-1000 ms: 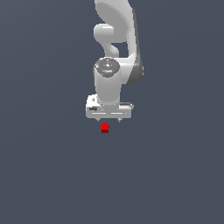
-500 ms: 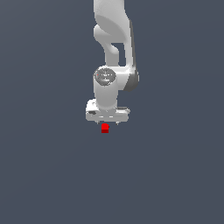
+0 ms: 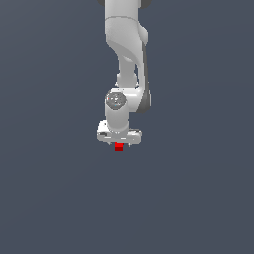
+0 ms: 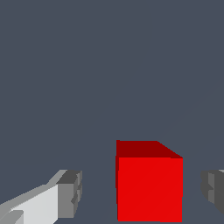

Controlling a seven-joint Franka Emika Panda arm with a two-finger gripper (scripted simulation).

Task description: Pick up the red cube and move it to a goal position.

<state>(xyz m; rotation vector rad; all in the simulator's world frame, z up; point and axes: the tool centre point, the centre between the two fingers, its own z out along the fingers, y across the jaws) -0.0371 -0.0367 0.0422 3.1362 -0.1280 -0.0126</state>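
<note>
A: Setting: a plain grey tabletop (image 3: 198, 198), bare of texture. Where is the red cube (image 4: 148, 188)?

B: Between the pads (image 4: 70, 194) of the end effector (image 4: 140, 192), which stands spread wide with a gap on either side, holding nothing.

A: Handling?

B: Probably rigid and light, with flat, perhaps smooth faces. Best pinched on two opposite vertical faces, near mid-height.

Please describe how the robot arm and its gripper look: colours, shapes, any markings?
The arm is smooth, rounded, glossy white, with a grey circular cap on the wrist joint. The gripper has a wide, flat white body. Its fingers are white with blocky dark grey pads. No cables or markings are visible.
</note>
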